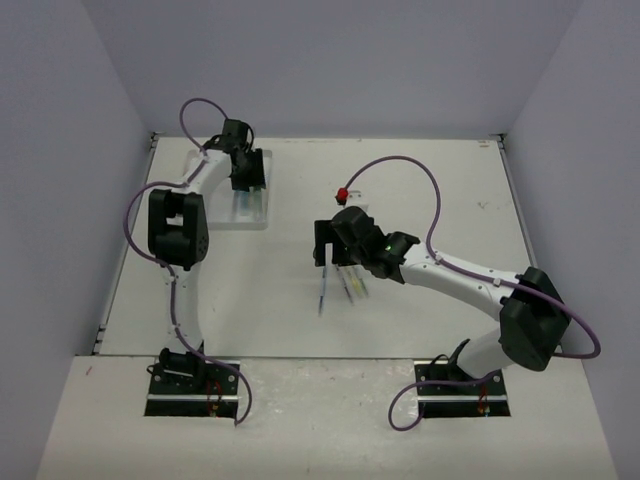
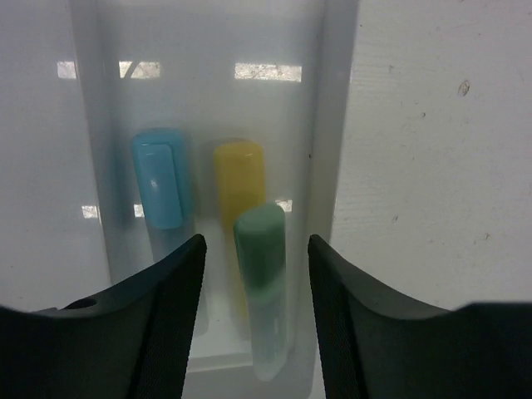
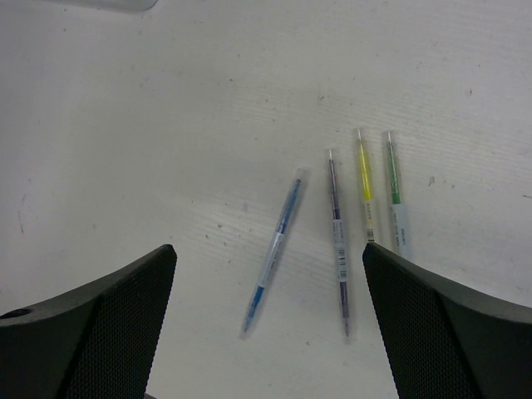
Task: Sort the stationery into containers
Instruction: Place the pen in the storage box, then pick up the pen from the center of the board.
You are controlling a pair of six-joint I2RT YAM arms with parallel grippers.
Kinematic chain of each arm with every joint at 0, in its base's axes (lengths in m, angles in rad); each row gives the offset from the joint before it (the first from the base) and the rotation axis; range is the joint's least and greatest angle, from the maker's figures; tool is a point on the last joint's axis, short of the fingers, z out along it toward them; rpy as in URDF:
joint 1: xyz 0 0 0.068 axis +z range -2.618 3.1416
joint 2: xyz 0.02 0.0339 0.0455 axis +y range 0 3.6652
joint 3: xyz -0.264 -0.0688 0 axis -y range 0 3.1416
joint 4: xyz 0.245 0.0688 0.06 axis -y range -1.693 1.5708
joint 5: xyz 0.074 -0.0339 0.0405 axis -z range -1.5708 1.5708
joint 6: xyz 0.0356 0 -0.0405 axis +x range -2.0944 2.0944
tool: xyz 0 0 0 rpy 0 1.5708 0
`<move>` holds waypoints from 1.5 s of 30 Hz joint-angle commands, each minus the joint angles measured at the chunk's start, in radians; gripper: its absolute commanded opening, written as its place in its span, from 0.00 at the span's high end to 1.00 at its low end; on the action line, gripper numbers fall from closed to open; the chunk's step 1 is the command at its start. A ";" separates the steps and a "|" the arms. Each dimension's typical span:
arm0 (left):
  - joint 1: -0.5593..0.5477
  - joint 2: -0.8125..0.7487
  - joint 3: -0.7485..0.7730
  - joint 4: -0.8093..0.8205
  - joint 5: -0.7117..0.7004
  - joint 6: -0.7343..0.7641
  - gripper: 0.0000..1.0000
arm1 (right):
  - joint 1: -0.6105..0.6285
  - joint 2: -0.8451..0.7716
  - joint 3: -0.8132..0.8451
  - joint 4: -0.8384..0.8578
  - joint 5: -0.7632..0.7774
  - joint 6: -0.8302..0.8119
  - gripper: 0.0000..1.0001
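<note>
The white tray (image 2: 337,125) holds a blue highlighter (image 2: 160,179), a yellow highlighter (image 2: 239,176) and a green highlighter (image 2: 262,274) side by side in one compartment. My left gripper (image 2: 255,243) is open just above it, its fingers on either side of the green highlighter without touching it. Four thin pens lie on the table: blue (image 3: 278,245), purple (image 3: 337,241), yellow (image 3: 364,179) and green (image 3: 394,187). My right gripper (image 3: 268,249) is open and empty above them. In the top view the tray (image 1: 230,218) is at the far left and the pens (image 1: 340,285) are mid-table. The pink-capped tube is out of view.
A small red piece (image 1: 343,193) sits on the right arm's purple cable beyond the right gripper (image 1: 335,250). The left gripper (image 1: 245,180) hangs over the tray. Grey walls close in the table (image 1: 450,200) on three sides.
</note>
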 commanded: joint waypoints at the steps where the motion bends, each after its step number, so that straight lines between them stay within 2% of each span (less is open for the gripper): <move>1: -0.015 -0.058 0.010 -0.008 -0.042 0.011 0.32 | -0.022 -0.003 0.015 -0.060 -0.004 0.028 0.05; 5: -0.034 -0.141 0.024 -0.020 -0.045 0.013 0.00 | -0.072 0.002 0.015 -0.121 -0.025 0.039 0.10; 9: -0.037 -0.284 0.001 -0.033 -0.057 -0.008 0.00 | -0.085 0.039 0.038 -0.212 0.019 0.027 0.20; 11: -0.037 -0.397 -0.066 -0.021 -0.061 -0.028 0.00 | -0.085 0.075 0.055 -0.254 0.051 0.024 0.29; 14: -0.043 -0.578 -0.218 0.046 -0.056 -0.054 0.00 | -0.085 0.119 0.061 -0.279 0.070 0.015 0.38; 16: -0.057 -0.762 -0.385 0.121 -0.047 -0.056 0.00 | -0.085 0.162 0.058 -0.285 0.092 -0.010 0.44; 21: -0.072 -0.966 -0.608 0.160 -0.011 -0.018 0.00 | -0.100 0.216 0.060 -0.248 0.123 -0.080 0.49; 29: -0.116 -1.077 -0.777 0.164 0.001 0.010 0.00 | -0.125 0.295 0.094 -0.213 0.055 -0.138 0.60; 32: -0.130 -1.076 -0.788 0.164 -0.003 0.010 0.00 | -0.125 0.339 0.097 -0.208 0.035 -0.138 0.63; 39: -0.140 -1.070 -0.793 0.180 0.011 0.003 0.00 | -0.135 0.376 0.075 -0.208 0.029 -0.106 0.63; 41: -0.143 -1.067 -0.795 0.183 0.013 -0.002 0.00 | -0.147 0.380 0.070 -0.208 0.033 -0.099 0.69; 43: -0.149 -1.068 -0.802 0.194 0.028 -0.011 0.00 | -0.159 0.379 0.062 -0.207 0.038 -0.095 0.92; 44: -0.153 -1.069 -0.808 0.204 0.039 -0.014 0.00 | -0.164 0.377 0.059 -0.207 0.046 -0.091 0.99; 45: -0.160 -1.068 -0.815 0.222 0.070 -0.025 0.00 | -0.167 0.368 0.053 -0.208 0.061 -0.085 1.00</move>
